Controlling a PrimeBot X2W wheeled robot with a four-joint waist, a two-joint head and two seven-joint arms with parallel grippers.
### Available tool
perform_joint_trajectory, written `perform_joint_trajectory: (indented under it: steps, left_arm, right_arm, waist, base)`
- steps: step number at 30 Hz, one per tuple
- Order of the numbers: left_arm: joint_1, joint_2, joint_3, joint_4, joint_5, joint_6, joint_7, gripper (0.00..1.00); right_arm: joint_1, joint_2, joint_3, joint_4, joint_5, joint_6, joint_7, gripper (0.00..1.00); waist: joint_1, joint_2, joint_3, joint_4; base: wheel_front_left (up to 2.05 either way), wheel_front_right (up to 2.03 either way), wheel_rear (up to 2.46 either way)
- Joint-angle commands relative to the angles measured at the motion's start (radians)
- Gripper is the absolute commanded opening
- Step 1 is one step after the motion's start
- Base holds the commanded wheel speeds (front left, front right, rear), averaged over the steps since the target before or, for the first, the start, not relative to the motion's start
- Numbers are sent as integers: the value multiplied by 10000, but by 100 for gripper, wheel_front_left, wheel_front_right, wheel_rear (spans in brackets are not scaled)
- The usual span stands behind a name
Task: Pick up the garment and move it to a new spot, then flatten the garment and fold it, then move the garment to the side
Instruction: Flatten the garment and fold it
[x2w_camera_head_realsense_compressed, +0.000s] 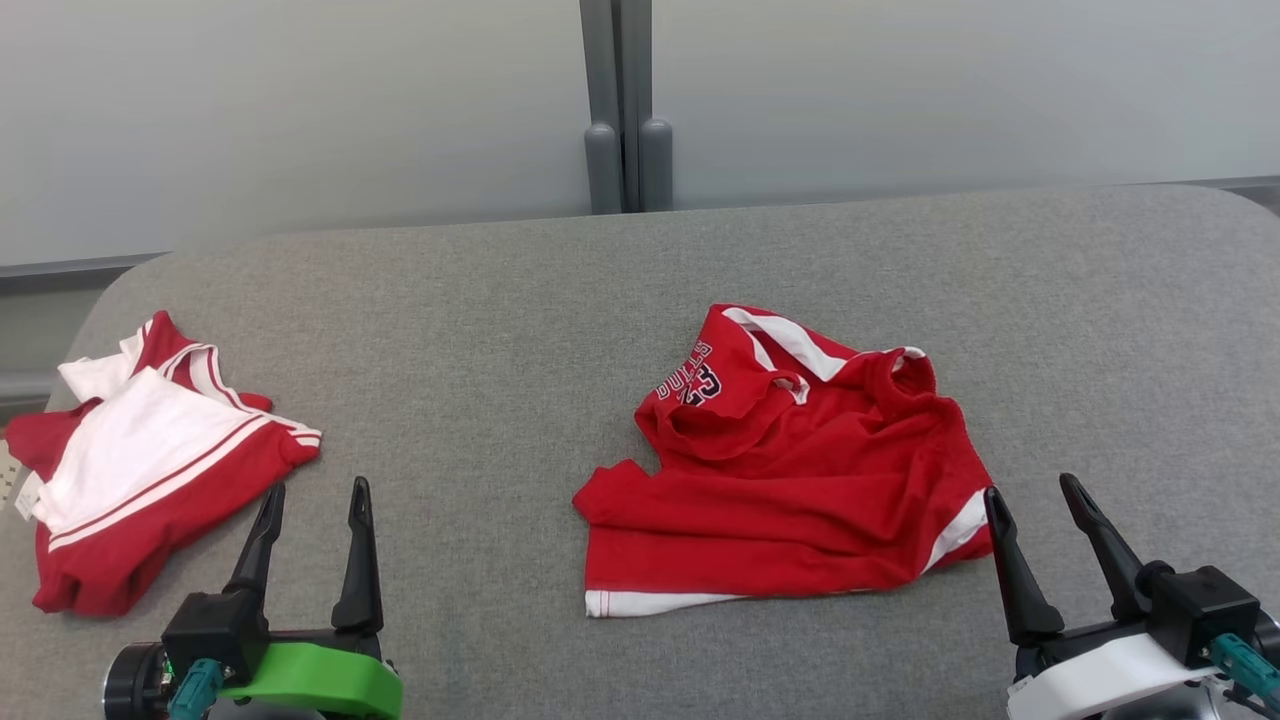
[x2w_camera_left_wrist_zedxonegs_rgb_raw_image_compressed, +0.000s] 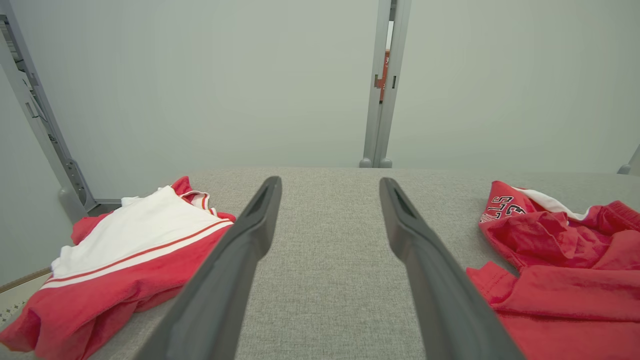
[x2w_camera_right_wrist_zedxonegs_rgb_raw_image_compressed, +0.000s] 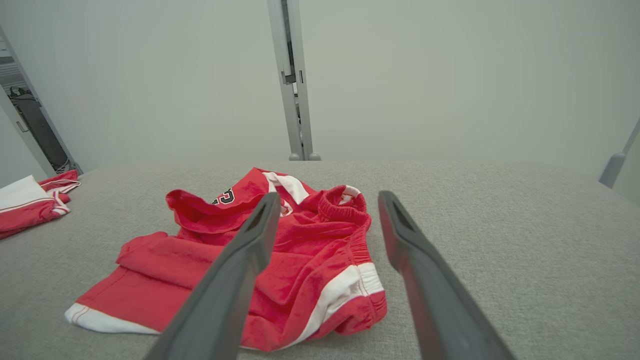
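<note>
The garment (x2w_camera_head_realsense_compressed: 800, 480), a crumpled red pair of shorts with white trim and black lettering, lies right of centre on the grey fabric-covered table (x2w_camera_head_realsense_compressed: 500, 320). My right gripper (x2w_camera_head_realsense_compressed: 1029, 486) stands open and empty, its tips just off the garment's right edge. In the right wrist view the garment (x2w_camera_right_wrist_zedxonegs_rgb_raw_image_compressed: 165, 270) spreads to the left under and beyond the open fingers (x2w_camera_right_wrist_zedxonegs_rgb_raw_image_compressed: 328, 195). My left gripper (x2w_camera_head_realsense_compressed: 318, 488) is open and empty over bare table, well left of the garment (x2w_camera_left_wrist_zedxonegs_rgb_raw_image_compressed: 565, 260), as the left wrist view (x2w_camera_left_wrist_zedxonegs_rgb_raw_image_compressed: 330, 181) also shows.
A second red and white garment (x2w_camera_head_realsense_compressed: 150, 470) lies in a loose pile at the table's left edge, close to my left gripper. A pale partition with a grey post (x2w_camera_head_realsense_compressed: 625, 150) stands behind the table's rounded far edge.
</note>
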Motion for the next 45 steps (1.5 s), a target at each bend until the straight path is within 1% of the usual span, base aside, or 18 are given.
perform_joint_trajectory:
  steps: [1, 11, 16, 19, 23, 27, 30, 33, 35, 39, 45]
  left_arm:
    - [124, 28, 14, 9, -111, 24, -6, 100]
    - [168, 28, -56, 79, -201, 43, -6, 100]
    - [-70, 28, -520, 256, -293, 9, -6, 100]
    - [-206, 28, -886, 438, -357, -24, -6, 100]
    - [-430, 29, -1630, 824, -409, -79, -6, 100]
    - [-675, 28, -2324, 1280, -523, -91, -6, 100]
    - [-871, 28, -2927, 1668, -548, -126, -6, 100]
    - [-1105, 35, -3412, 2056, -1085, -152, -6, 100]
    - [-1247, 34, -3764, 2341, -1317, -165, -6, 100]
    - [-1535, 34, -4276, 2825, -1381, -159, -6, 100]
    - [-1616, 35, -5055, 3322, -1389, -172, -6, 100]
  right_arm:
    - [-61, 41, -8, 30, -101, 5, -5, 100]
    - [-207, 120, -222, 218, 80, 5, 29, 100]
    - [-576, -79, -360, 565, 139, 5, 133, 100]
    - [-884, -319, -324, 894, 196, 5, 228, 100]
    - [-1426, -737, -99, 1524, 335, 5, 379, 100]
    - [-1920, -1027, 307, 2128, 582, 5, 397, 100]
    - [-2243, -1280, 677, 2578, 1026, 5, 414, 100]
    - [-2531, -1621, 1230, 2963, 1649, 5, 458, 100]
    - [-2690, -1860, 1634, 3128, 2014, 5, 452, 100]
    - [-3007, -2297, 2447, 3416, 2629, 5, 494, 100]
    - [-3141, -2823, 3549, 3348, 3760, 5, 428, 100]
  waist:
    - [0, 0, -10, 5]
    - [0, 0, 20, -29]
    - [0, 0, 204, -44]
    - [0, 0, 376, -66]
    - [0, 0, 740, -108]
    - [0, 0, 1093, -171]
    - [0, 0, 1352, -177]
    - [0, 0, 1607, -197]
    - [0, 0, 1730, -212]
    - [0, 0, 1891, -230]
    - [0, 0, 1971, -197]
  base:
    - [0, 0, 0]
    - [0, 0, 0]
    - [0, 0, 0]
    - [0, 0, 0]
    - [0, 0, 0]
    - [0, 0, 0]
    - [0, 0, 0]
    - [0, 0, 0]
    - [0, 0, 0]
    - [0, 0, 0]
    - [0, 0, 0]
